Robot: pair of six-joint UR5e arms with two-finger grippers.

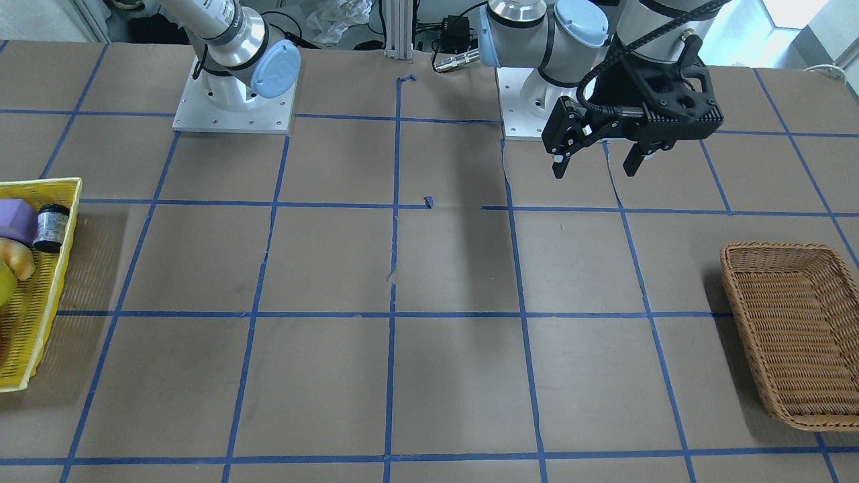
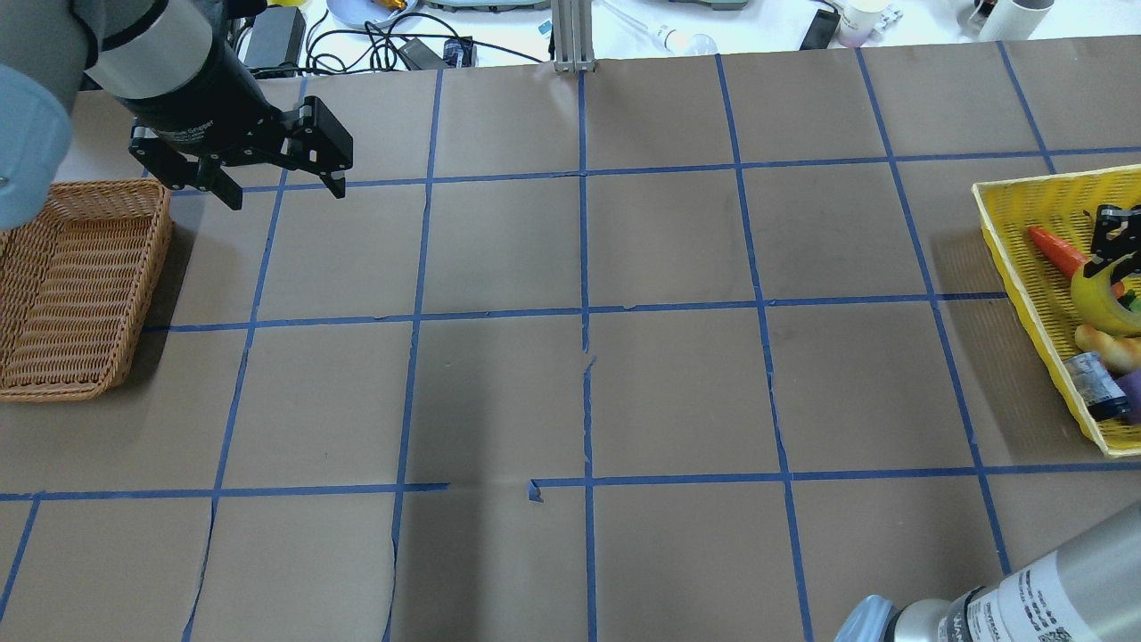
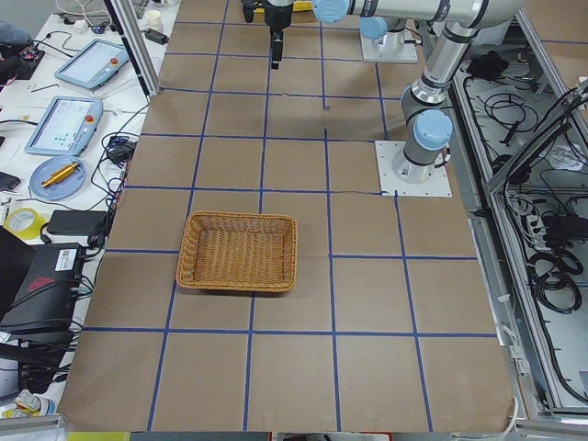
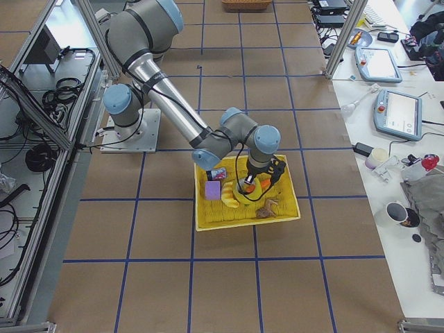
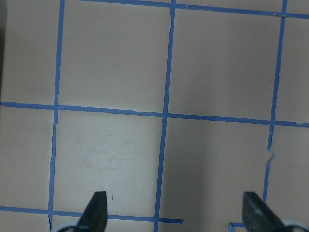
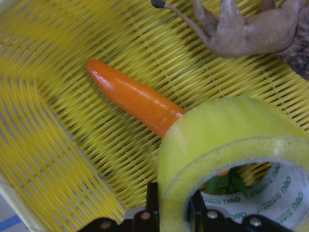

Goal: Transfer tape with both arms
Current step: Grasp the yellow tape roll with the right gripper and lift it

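Observation:
The yellow tape roll (image 6: 227, 145) with a pale printed core is inside the yellow mesh basket (image 6: 58, 159), over an orange carrot (image 6: 130, 99). My right gripper (image 6: 171, 212) is shut on the roll's wall, one finger inside the ring and one outside. The roll also shows in the overhead view (image 2: 1101, 290) under the right gripper (image 2: 1114, 241), and in the exterior right view (image 4: 248, 186). My left gripper (image 2: 285, 194) is open and empty, above the table near the wicker basket (image 2: 62, 285). It also shows in the front view (image 1: 594, 157) and the left wrist view (image 5: 175, 208).
The yellow basket (image 2: 998, 232) also holds a brown toy animal (image 6: 251, 31), a bread-like piece (image 2: 1105, 343), a dark can (image 1: 51, 228) and a purple block (image 1: 15, 220). The wicker basket (image 1: 798, 335) holds nothing. Blue tape lines grid the brown table.

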